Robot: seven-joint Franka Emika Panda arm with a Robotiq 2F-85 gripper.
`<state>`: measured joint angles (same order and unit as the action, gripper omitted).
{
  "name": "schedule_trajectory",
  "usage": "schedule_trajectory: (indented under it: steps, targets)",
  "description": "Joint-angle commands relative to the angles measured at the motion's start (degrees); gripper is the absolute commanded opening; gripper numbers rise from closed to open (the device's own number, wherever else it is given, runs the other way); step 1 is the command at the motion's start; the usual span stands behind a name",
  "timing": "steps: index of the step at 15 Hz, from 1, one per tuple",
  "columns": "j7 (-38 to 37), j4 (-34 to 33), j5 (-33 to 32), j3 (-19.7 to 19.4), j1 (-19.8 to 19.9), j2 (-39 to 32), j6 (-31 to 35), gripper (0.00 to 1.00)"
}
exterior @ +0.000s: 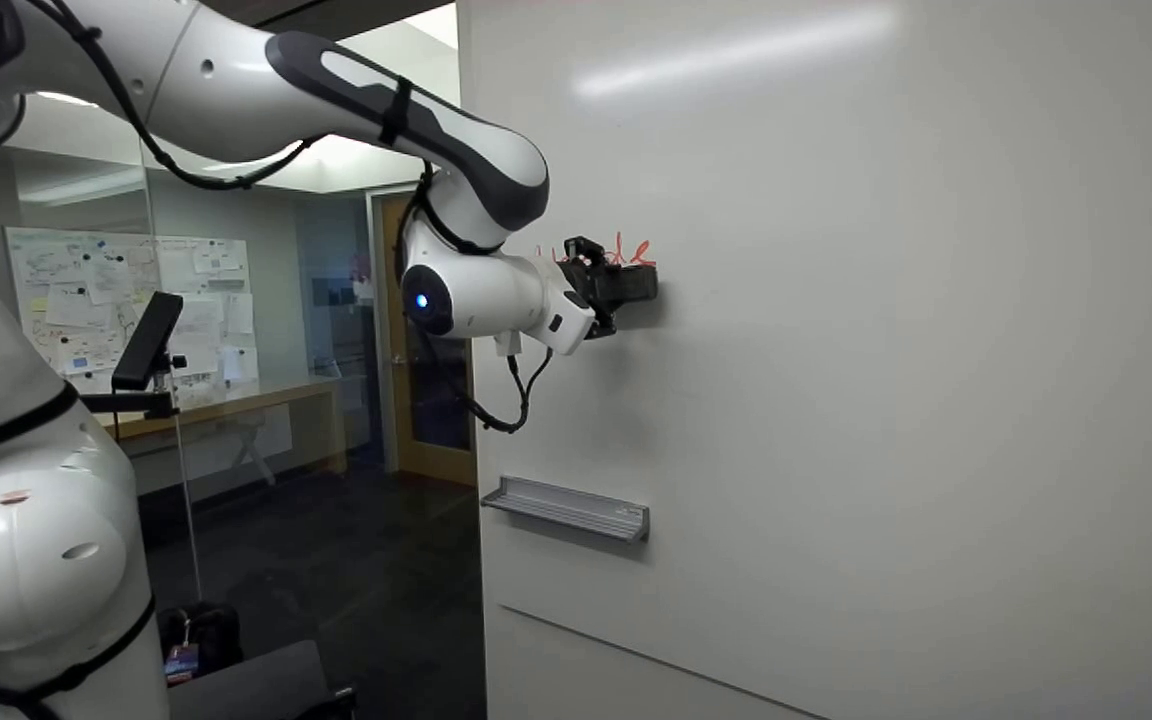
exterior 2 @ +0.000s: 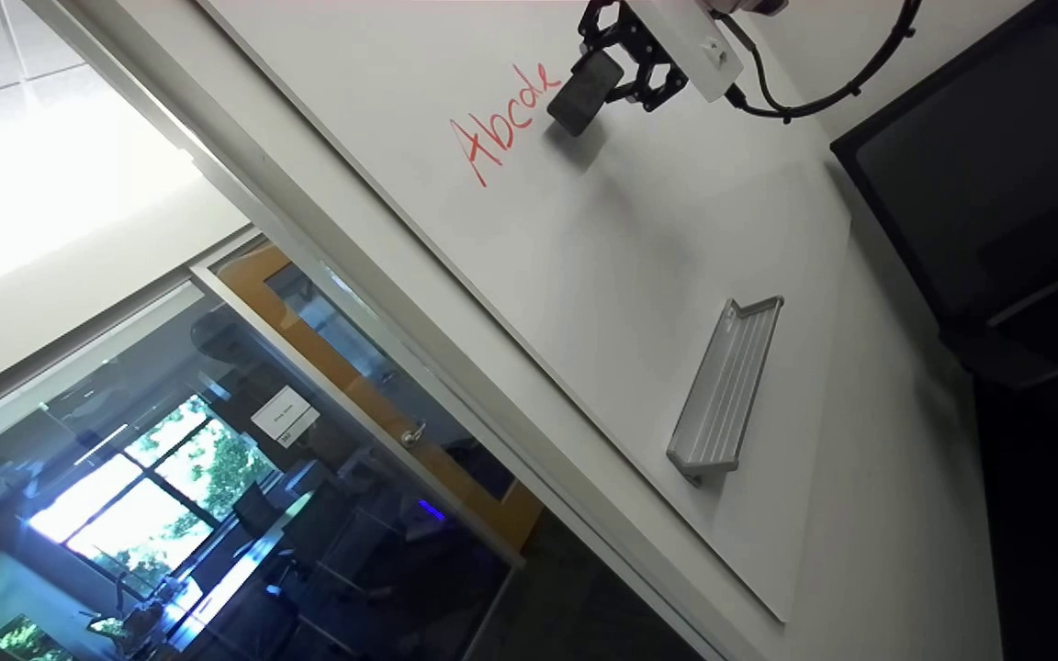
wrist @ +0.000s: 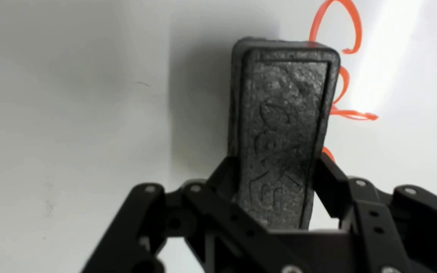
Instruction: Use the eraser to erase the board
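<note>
A black block eraser (wrist: 285,94) with embossed lettering is held between the two fingers of my gripper (wrist: 277,170) in the wrist view. The gripper (exterior: 598,285) and eraser (exterior: 639,283) are close in front of the whiteboard (exterior: 886,380). The eraser (exterior 2: 587,92) casts a shadow beside it on the board (exterior 2: 511,266); I cannot tell whether it touches. Red writing (exterior 2: 506,119), "Abcde", is on the board beside the eraser. In the wrist view the eraser covers part of the red writing (wrist: 357,22). The gripper (exterior 2: 604,72) hides part of the eraser.
A grey metal tray (exterior: 566,512) sticks out from the board below the arm; it also shows in an exterior view (exterior 2: 729,386). The board's side edge borders a glass wall and a wooden door (exterior: 441,460). A dark screen (exterior 2: 988,156) stands nearby.
</note>
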<state>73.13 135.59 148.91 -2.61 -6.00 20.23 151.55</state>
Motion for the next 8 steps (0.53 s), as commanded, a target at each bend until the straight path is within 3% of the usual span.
schedule_trajectory:
  steps: [1,8]
  targets:
    - [-3.73,-3.44,-0.82,5.84,5.66,-1.94,-1.17,0.3]
    - [-9.09,-12.34,-4.05,9.29,7.4,-7.79,0.17,0.3]
